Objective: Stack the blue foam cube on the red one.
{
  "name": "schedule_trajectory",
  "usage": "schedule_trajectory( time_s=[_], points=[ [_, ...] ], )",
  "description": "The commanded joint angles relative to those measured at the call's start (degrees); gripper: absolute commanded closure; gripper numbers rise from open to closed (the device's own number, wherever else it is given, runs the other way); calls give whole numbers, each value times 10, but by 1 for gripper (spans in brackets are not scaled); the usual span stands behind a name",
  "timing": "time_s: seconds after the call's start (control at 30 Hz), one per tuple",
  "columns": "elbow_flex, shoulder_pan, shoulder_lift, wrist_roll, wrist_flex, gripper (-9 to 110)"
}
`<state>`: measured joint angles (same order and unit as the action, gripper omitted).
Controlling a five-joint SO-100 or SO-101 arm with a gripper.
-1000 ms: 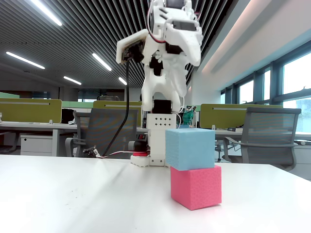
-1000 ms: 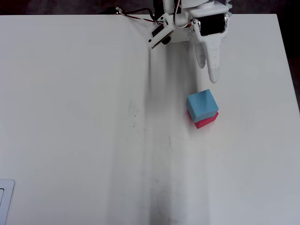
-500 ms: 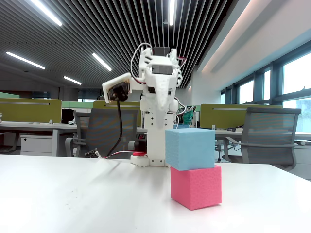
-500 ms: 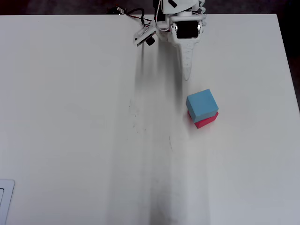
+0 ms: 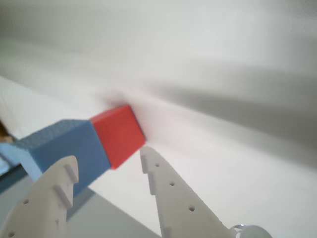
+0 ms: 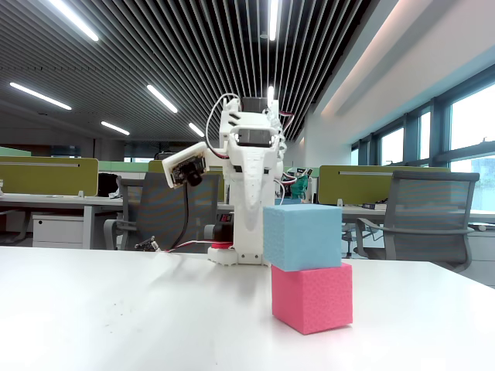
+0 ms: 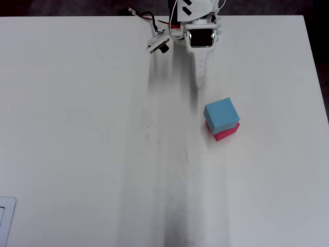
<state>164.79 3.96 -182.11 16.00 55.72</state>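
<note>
The blue foam cube (image 6: pixel 302 236) rests on top of the red one (image 6: pixel 312 297), slightly turned against it, as the overhead view shows with blue cube (image 7: pixel 221 114) over red cube (image 7: pixel 226 134). My gripper (image 7: pixel 199 85) hangs apart from the stack, nearer the arm's base, pointing towards it. In the wrist view the two white fingers (image 5: pixel 163 183) stand apart around the gripper (image 5: pixel 106 158), open, with nothing between them. The blue cube (image 5: pixel 69 144) and red cube (image 5: pixel 118 134) lie beyond the fingertips there.
The white arm (image 6: pixel 247 154) is folded up over its base at the table's far edge (image 7: pixel 103 16). Cables (image 7: pixel 141 14) trail beside the base. A small white object (image 7: pixel 5 216) pokes in at the overhead view's lower left edge.
The arm has swung left in the overhead view, away from the stack. Both cubes have stayed put, blue on red.
</note>
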Motion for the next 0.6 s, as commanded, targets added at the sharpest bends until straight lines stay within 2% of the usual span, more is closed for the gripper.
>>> schedule_trajectory(
  time_s=[0.0,0.57],
  points=[
    [-3,-4,-4,2,-1,87],
    [-2,-9,-4,2,-4,87]
  ],
)
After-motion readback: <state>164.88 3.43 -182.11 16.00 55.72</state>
